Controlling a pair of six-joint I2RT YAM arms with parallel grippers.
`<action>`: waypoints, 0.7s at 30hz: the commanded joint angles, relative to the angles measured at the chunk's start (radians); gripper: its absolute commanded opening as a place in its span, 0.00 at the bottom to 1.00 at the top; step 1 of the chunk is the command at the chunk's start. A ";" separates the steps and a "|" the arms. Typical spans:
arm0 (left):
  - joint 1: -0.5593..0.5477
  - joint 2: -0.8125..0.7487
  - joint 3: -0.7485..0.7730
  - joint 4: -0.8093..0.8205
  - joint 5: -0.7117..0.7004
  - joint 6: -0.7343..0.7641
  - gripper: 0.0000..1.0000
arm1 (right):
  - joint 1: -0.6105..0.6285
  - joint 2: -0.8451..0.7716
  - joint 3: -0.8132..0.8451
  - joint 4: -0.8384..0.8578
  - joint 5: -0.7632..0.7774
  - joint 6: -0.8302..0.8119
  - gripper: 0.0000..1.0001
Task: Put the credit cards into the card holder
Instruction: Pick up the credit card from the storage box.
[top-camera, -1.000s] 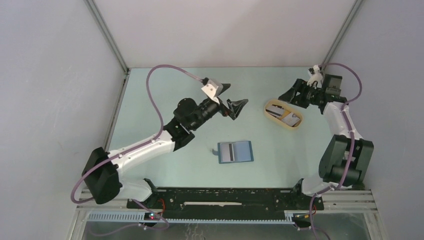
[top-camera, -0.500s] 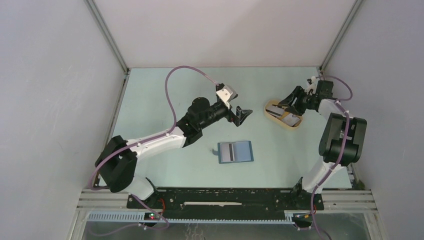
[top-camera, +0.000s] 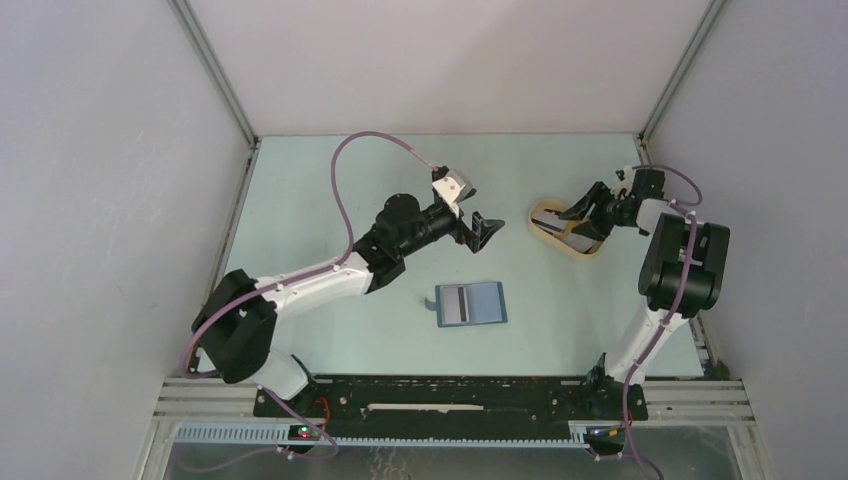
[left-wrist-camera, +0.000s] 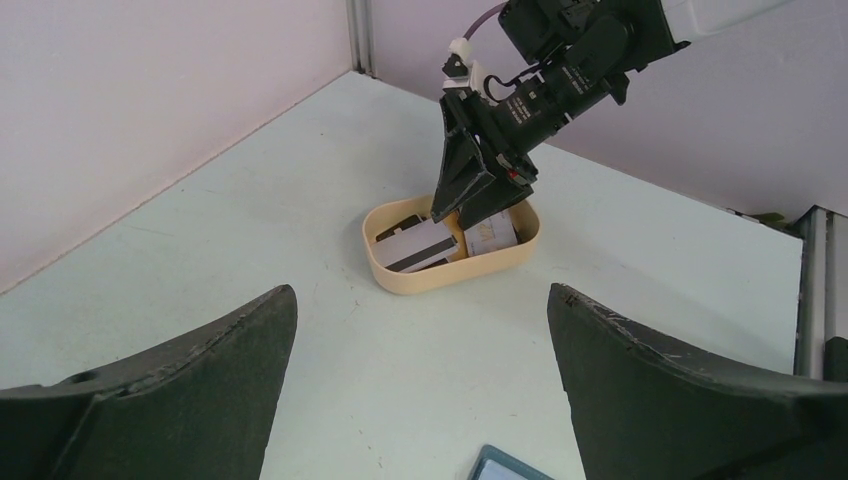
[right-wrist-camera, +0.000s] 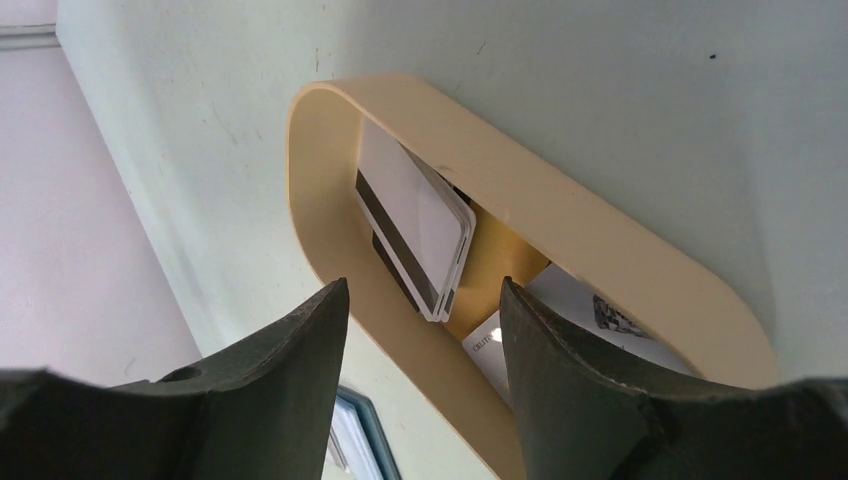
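Note:
The credit cards (right-wrist-camera: 415, 225) lie in a beige oval tray (top-camera: 548, 232): a stack with a dark stripe, and a white printed card (right-wrist-camera: 565, 320) beside it. They also show in the left wrist view (left-wrist-camera: 420, 245). My right gripper (top-camera: 585, 210) is open and empty, with its tips low over the tray; in its own view (right-wrist-camera: 425, 285) the jaws stand around the tray's wall. The card holder (top-camera: 470, 304) lies open and flat mid-table, blue with grey-white slots. My left gripper (top-camera: 478, 228) is open and empty, hovering between the card holder and the tray, facing the tray (left-wrist-camera: 450, 262).
The tray sits at the back right of the pale green table. Grey walls close in the left, right and back sides. A corner of the card holder (left-wrist-camera: 500, 465) shows at the bottom of the left wrist view. Purple cables loop over both arms.
My right gripper has come down and forward from the back right onto the tray. My left arm came down a little, then held still. The card holder has not moved.

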 joint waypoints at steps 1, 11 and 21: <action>0.011 0.004 -0.011 0.040 0.020 -0.014 1.00 | -0.002 0.019 0.058 0.007 0.000 0.021 0.66; 0.017 0.009 -0.008 0.040 0.032 -0.020 1.00 | 0.034 0.063 0.105 -0.011 -0.001 0.022 0.66; 0.022 0.015 -0.002 0.039 0.047 -0.027 1.00 | 0.054 0.057 0.112 -0.008 -0.009 0.026 0.65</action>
